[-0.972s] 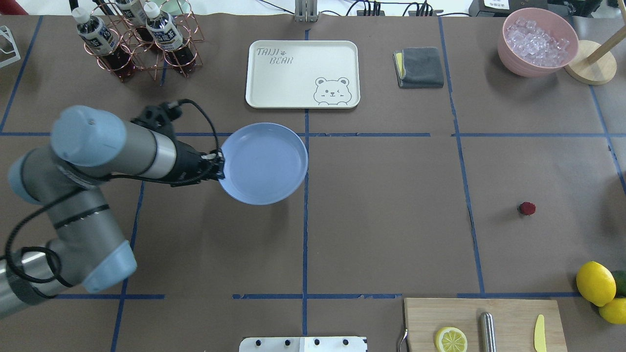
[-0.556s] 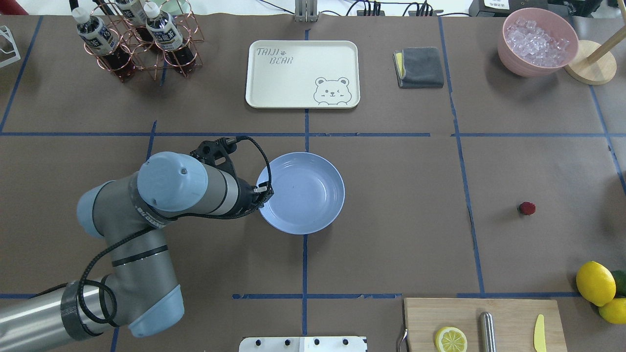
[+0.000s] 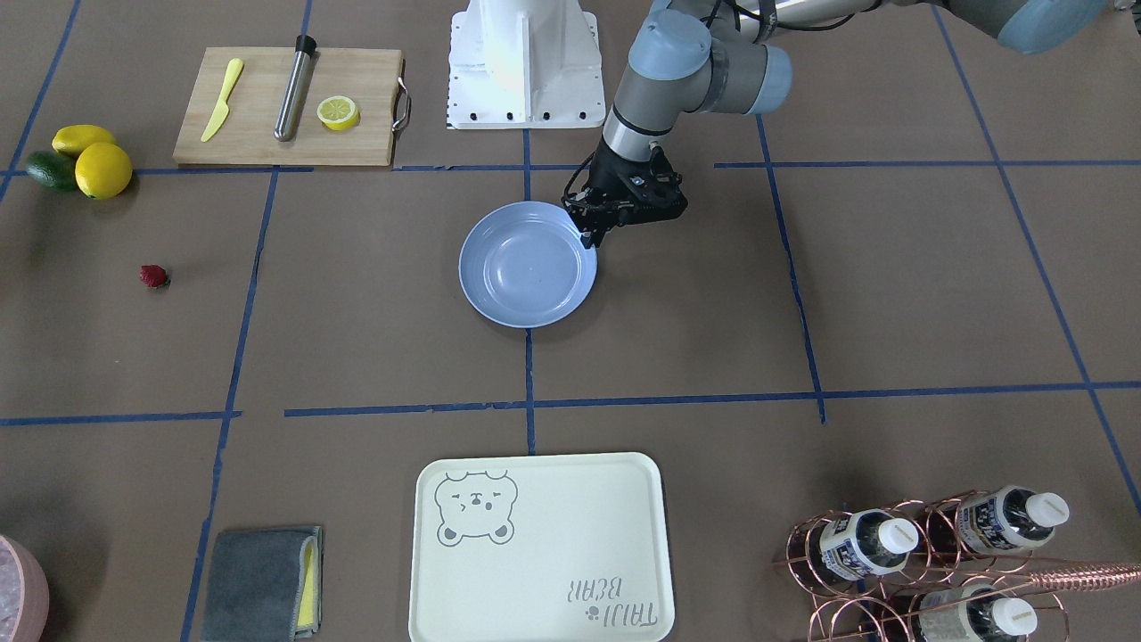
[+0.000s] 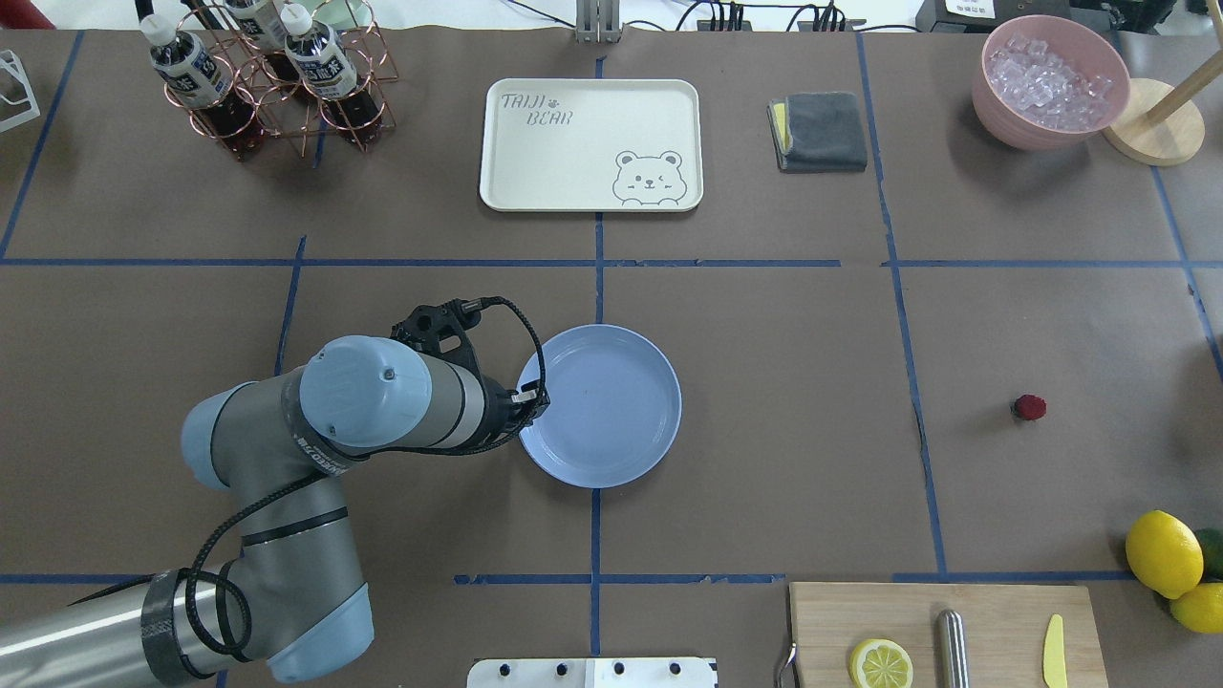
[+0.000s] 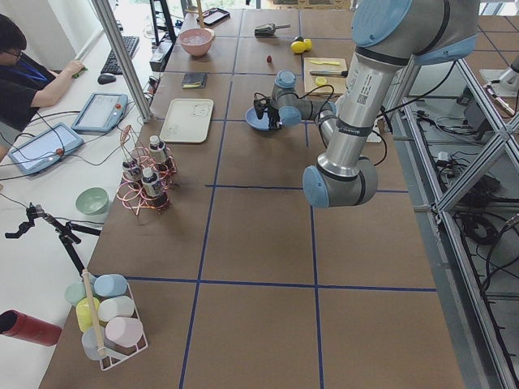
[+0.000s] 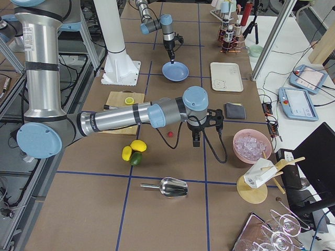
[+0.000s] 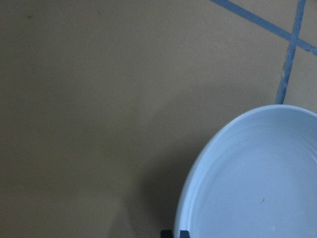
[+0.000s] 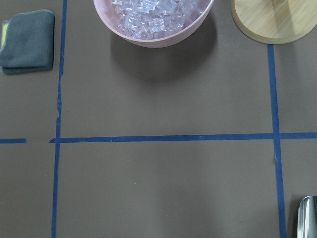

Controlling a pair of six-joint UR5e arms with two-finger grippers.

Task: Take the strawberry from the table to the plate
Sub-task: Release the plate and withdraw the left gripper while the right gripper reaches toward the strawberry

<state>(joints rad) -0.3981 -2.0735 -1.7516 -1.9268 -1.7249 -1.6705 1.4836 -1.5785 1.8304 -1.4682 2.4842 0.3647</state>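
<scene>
On the table (image 4: 764, 430), strawberry (image 4: 1029, 408) lies tip toward plate (image 4: 611, 411).

Glossy smooth plate (image 4: 611, 420) on matt paper-covered table (image 4: 764, 430); cutting board (image 4: 998, 631) is wood

The strawberry (image 4: 1029, 408) is a tiny dark-red berry with a small green tip, lying alone on the worktop (image 4: 764, 382) far out on the robot's right side, well apart from the plate (image 4: 611, 406). The worktop is a wide flat surface covered in brown paper and crossed by blue tape grid lines. The plate is round, shallow, glossy and light blue with a raised rim, its hollow bare. It sits near the middle of the worktop, over a blue tape line. Its rim on the robot's left side is pinched by the left end effector (image 4: 530, 394). Whether its base touches the paper cannot be told.
</scene>
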